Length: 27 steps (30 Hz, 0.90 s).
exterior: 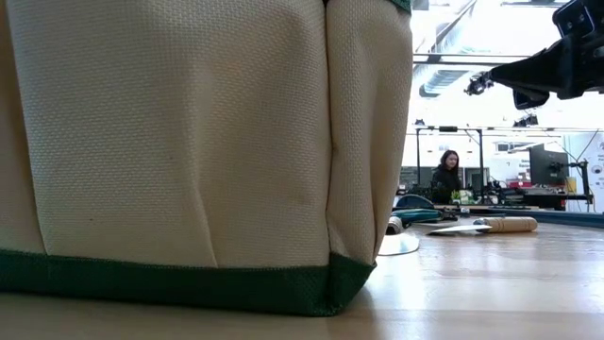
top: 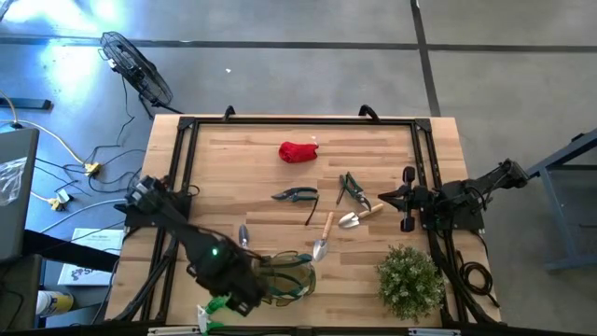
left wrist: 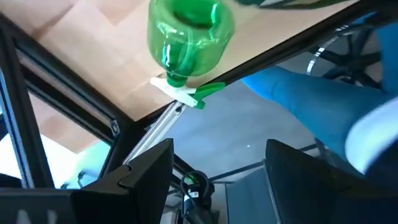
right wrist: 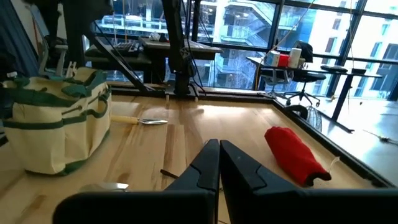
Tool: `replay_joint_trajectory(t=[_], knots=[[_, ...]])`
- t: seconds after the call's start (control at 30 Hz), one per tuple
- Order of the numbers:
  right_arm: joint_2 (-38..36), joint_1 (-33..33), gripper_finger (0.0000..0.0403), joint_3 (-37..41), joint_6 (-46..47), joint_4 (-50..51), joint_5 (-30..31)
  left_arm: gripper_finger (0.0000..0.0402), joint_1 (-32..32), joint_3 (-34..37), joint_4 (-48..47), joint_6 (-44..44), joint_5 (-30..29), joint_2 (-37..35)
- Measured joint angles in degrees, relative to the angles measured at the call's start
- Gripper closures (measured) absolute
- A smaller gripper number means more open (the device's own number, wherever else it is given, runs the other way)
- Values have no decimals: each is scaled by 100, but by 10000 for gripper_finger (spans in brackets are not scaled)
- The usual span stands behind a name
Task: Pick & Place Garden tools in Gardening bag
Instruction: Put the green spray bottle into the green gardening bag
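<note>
The left gripper [top: 244,297] hangs released over the gardening bag [top: 280,276] at the counter's [top: 242,163] near edge; the right gripper [top: 384,197] waits clenched, empty, by the right edge. The trowels [top: 322,241], shears [top: 295,195] and red glove [top: 298,152] lie mid-counter, but the left should probably swing to the green spray bottle and grip it squarely.

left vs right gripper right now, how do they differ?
The left gripper has its fingers spread open; the right gripper has its fingers pressed shut. The left one hangs by the table's front edge beside the gardening bag; the right one sits at the table's right side, pointing toward the tools. Shared: neither holds anything.
</note>
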State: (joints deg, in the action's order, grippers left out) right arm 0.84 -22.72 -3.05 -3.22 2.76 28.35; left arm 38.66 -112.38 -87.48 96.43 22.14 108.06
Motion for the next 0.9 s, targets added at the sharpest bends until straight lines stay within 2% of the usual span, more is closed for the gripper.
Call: replay_joint_trajectory(t=[0.17, 0.43, 0.57, 0.7, 0.9], knots=[[0, 0, 400, 0, 61, 0, -1, 154, 499, 0, 150, 647, 62, 101], [0, 0, 400, 2, 50, 0, -1, 154, 1402, 27, 245, 1020, -1667, 124], [0, 0, 400, 2, 48, 0, 1, 154, 1743, 275, 204, 955, -1718, 274], [0, 0, 400, 2, 48, 0, 1, 154, 2021, 564, 232, 670, -2015, 468], [0, 0, 400, 12, 48, -44, 0, 154, 2113, 1000, 682, 732, -2120, 638]])
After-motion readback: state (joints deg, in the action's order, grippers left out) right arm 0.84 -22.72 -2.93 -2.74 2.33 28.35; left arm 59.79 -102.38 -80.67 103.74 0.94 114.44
